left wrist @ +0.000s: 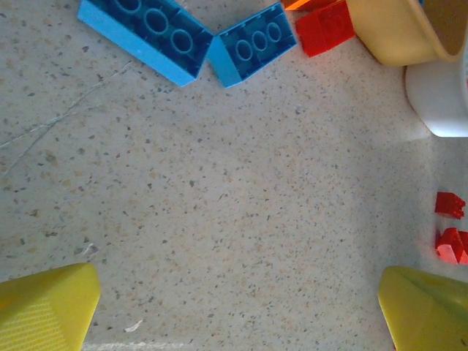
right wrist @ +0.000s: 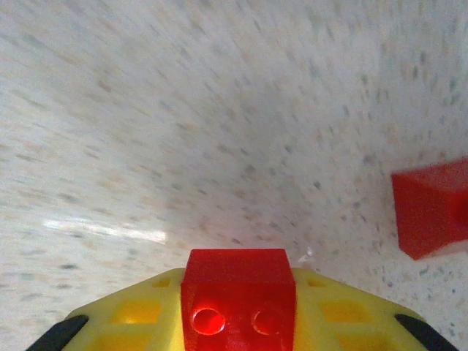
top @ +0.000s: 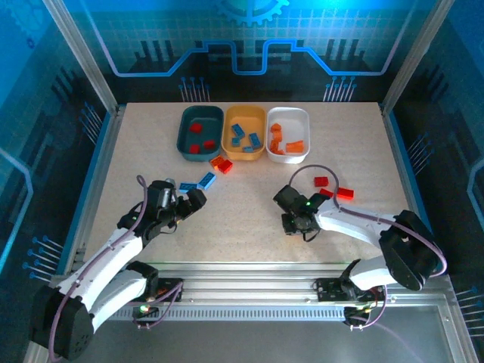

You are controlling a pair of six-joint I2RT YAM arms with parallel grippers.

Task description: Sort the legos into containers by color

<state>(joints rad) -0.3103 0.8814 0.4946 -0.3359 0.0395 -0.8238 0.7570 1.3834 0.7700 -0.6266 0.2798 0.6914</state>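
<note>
Table [top: 249,204] speckled beige. Far row, left to right: teal tray [top: 180,136] holding red bricks [top: 198,127], yellow tray [top: 245,156] holding blue bricks [top: 240,129], white tray [top: 305,125] holding orange bricks [top: 277,136]. Left fingers [left wrist: 44,307] and right fingers [right wrist: 329,322] yellow; the gripped brick [right wrist: 238,292] red.

I viewed the speckled beige tabletop [top: 242,189] from above and behind, both wrist cameras facing it close up.
</note>
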